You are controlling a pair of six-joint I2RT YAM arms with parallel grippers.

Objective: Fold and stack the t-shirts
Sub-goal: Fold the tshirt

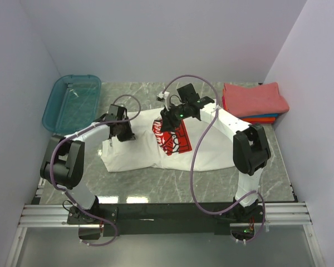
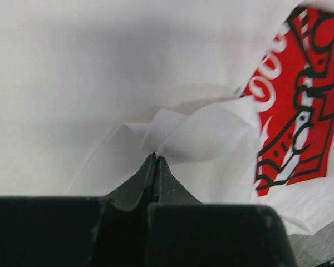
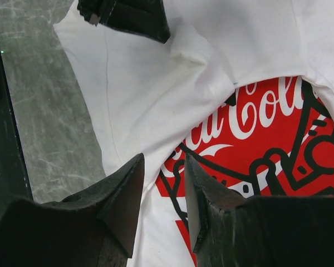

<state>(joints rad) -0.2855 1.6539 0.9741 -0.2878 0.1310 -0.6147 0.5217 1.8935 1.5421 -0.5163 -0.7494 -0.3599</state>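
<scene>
Jaws of the left gripper (image 2: 155, 159) stood pressed together on a small raised fold of the white tee (image 2: 100, 83), the cloth bunching up just past the tips. That pinch sat beside the red print (image 2: 300, 100), probably so the near-left part of the garment could be lifted and carried over for a fold.

The right gripper (image 3: 164, 167) stood partly spread, with nothing between its jaws, over the edge of the print where the cloth was doubled over. It was likely poised there to take a matching hold, so both arms could move the fabric evenly. Whether its tips touched the cloth could not be told.

The tee lay spread across the middle of the table (image 1: 156, 181), partly folded and wrinkled, between the two arms. At the far right corner, well apart, sat the folded tees (image 1: 255, 99), coral-red on top with orange and blue edges beneath, presumably the stack awaiting this one. A teal bin (image 1: 71, 103) stood at the far left.
</scene>
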